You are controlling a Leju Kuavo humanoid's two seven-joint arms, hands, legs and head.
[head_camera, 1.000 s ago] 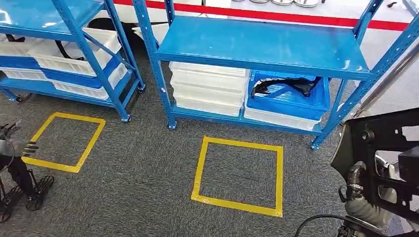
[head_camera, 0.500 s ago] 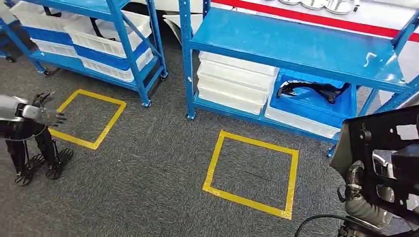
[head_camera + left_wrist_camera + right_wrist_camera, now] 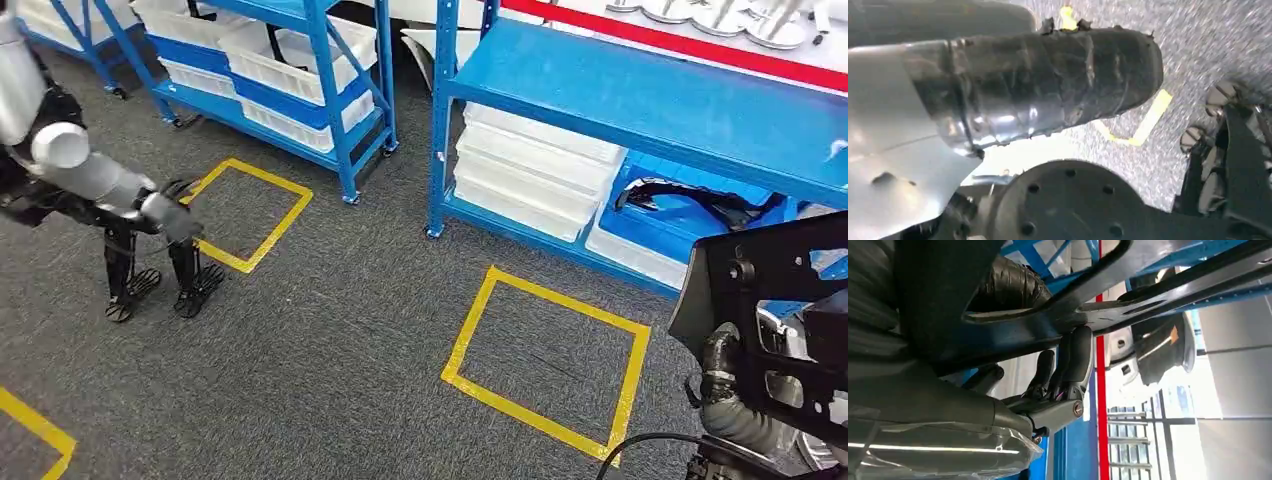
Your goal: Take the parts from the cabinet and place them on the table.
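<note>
Fingers point(image 3: 1068, 365) of right hand point(image 3: 1048, 390) grip black part point(image 3: 770, 280); grey carpet point(image 3: 330, 380), blue racks point(image 3: 640, 100).

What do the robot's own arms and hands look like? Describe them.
The left arm is partly wrapped in dark tape. In the left wrist view a black, crinkled, ribbed cover wraps the wrist. The right hand has dark glossy fingers on a grey base with a small round screw. A black cable loops near the right arm.
</note>
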